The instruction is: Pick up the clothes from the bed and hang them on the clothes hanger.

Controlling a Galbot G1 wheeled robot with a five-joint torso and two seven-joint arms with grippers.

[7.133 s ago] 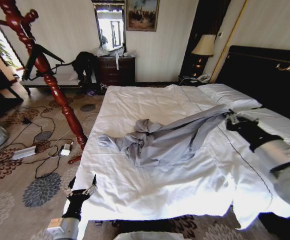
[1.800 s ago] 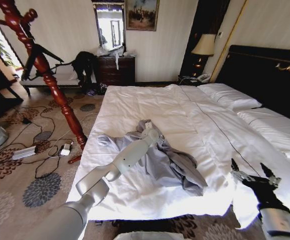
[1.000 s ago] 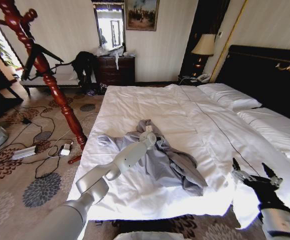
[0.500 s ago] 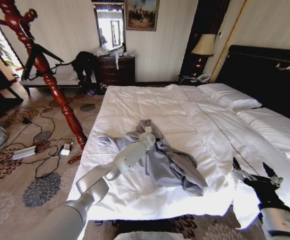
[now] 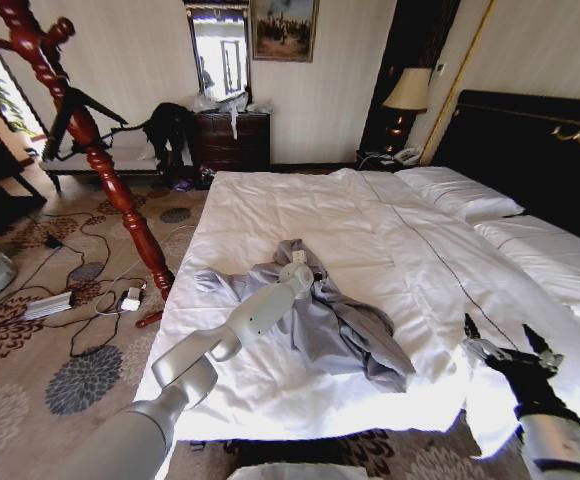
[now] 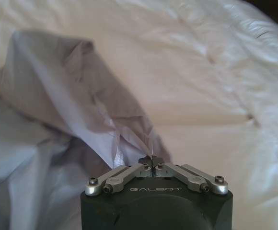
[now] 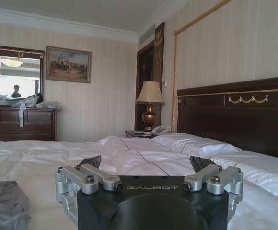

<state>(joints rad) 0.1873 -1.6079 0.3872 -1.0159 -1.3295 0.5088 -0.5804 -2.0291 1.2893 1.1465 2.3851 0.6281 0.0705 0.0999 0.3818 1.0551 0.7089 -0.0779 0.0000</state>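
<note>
From the head camera, the grey-lavender shirt (image 5: pixel 315 315) lies crumpled on the white bed (image 5: pixel 390 240), toward its foot and nearer its left edge. The robot's left arm reaches across the sheets, and the left gripper (image 5: pixel 298 262) sits at the upper end of the heap, on the fabric. The right gripper (image 5: pixel 510 350) hovers low at the bed's near right corner, its two black fingers spread wide apart and holding nothing. A red turned-wood post (image 5: pixel 90 150) leans over the patterned carpet to the left of the bed, and the dark headboard (image 5: pixel 530 150) with gold trim rises on the right.

At the left wrist, the left gripper (image 6: pixel 152 165) has its jaws pressed together, pinching a raised fold of the shirt (image 6: pixel 81 96), which peaks up from the white bedding behind.

At the right wrist, the right gripper (image 7: pixel 148 165) stands open, black fingertips (image 7: pixel 91 161) well apart above the bed (image 7: pixel 129 153). A corner of the shirt (image 7: pixel 5 203) lies beside it, and a lamp (image 7: pixel 150 103) stands next to the headboard (image 7: pixel 239 110).
</note>
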